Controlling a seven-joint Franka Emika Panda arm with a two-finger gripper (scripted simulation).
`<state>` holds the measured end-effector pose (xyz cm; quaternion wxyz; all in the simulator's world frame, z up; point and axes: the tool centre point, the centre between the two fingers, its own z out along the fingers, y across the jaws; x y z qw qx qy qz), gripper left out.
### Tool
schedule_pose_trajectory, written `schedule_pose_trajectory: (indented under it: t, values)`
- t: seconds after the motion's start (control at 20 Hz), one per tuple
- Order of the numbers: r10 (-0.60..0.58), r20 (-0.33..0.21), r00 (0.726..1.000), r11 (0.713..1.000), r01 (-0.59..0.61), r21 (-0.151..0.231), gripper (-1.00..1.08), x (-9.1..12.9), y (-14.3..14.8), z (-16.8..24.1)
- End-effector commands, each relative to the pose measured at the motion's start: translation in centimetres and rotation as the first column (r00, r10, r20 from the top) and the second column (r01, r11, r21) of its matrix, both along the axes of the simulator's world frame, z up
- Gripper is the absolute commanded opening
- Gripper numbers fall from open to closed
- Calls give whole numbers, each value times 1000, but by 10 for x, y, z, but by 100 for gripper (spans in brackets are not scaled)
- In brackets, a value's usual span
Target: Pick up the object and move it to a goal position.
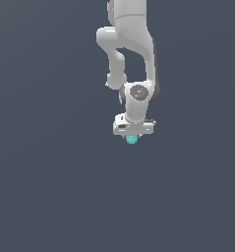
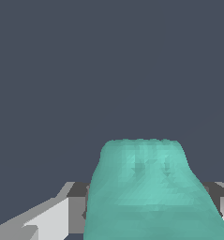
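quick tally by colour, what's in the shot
teal: 1, the small ridged blob between the gripper fingers
white: 1, the robot arm with its gripper
total: 2

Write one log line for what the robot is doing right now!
arm: Panda | tool: shut on teal-green object | object: between the fingers, poking out below | goal: not visible

Open room all round tool (image 1: 132, 138) w/ object (image 1: 132, 140); plain grey bkgd, nothing blocking.
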<state>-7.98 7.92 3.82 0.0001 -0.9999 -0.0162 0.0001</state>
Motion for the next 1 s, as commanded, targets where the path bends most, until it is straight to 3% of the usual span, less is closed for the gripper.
schedule_pose_trajectory:
  t: [0.0, 0.45, 0.95]
  values:
    - [-1, 0, 1000, 1000, 1, 0, -100, 0, -3, 0]
    - [-1, 0, 1000, 1000, 1, 0, -100, 1, -49, 3]
    - [-1, 0, 1000, 1000, 1, 0, -100, 4, -161, 11]
